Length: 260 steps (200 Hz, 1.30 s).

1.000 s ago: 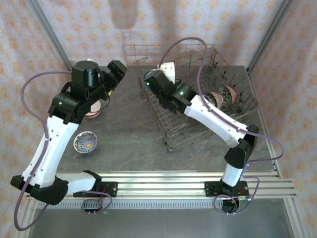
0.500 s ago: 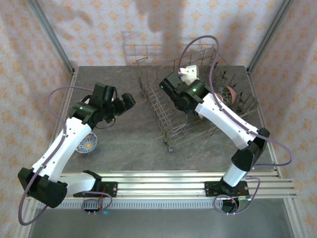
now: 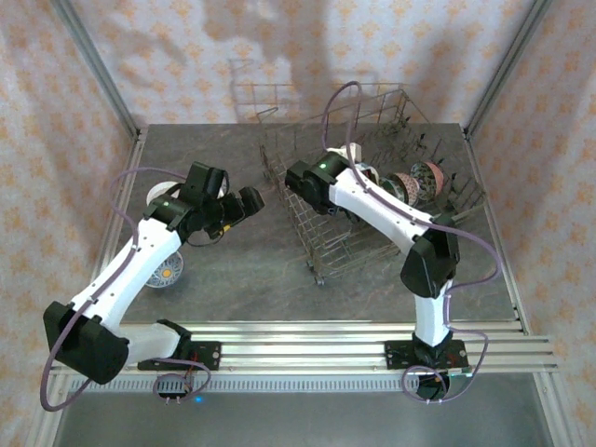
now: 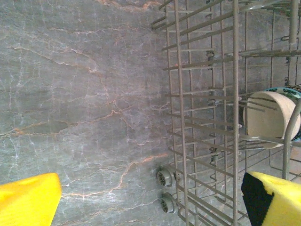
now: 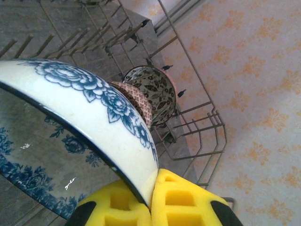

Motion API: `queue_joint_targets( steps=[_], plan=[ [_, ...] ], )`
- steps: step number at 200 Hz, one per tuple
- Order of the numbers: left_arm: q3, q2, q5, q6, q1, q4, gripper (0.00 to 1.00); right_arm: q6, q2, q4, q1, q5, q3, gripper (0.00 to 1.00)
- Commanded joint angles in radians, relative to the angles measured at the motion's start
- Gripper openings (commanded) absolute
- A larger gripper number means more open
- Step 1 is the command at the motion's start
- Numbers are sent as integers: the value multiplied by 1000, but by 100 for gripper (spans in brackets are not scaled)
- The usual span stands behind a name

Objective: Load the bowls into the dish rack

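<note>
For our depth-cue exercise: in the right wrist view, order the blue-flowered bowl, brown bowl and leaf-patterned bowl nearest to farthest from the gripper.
1. The blue-flowered bowl: clamped in the right gripper, foreground.
2. The brown bowl: standing in the rack, just behind.
3. The leaf-patterned bowl: behind the brown one, nearer the rack's end.

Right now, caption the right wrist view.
Right tool clamps the rim of a blue-floral bowl over the dish rack, two patterned bowls racked beyond.

The right gripper (image 5: 153, 190) pinches the rim of a blue-white bowl (image 5: 94, 99). Behind it, a brown patterned bowl (image 5: 137, 102) and a leaf-patterned bowl (image 5: 154, 90) stand on edge in the dish rack (image 5: 183, 52).
</note>
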Motion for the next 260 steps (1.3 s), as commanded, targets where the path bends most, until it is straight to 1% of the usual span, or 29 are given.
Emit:
queue_joint_targets(
  steps=[1, 71, 153, 229, 260],
  plan=[
    [-17, 19, 23, 21, -19, 25, 98, 105, -11, -107, -2, 54, 25, 0],
    [-24, 55, 47, 46, -30, 31, 98, 179, 27, -105, -1, 13, -15, 0],
    [-48, 61, 60, 51, -31, 43, 98, 197, 69, -85, -1, -23, -39, 0],
    [-62, 63, 67, 44, -33, 49, 98, 243, 108, -91, -1, -18, -52, 0],
    [-53, 71, 72, 46, -35, 45, 98, 237, 121, -81, 4, -26, -43, 0]
  ],
)
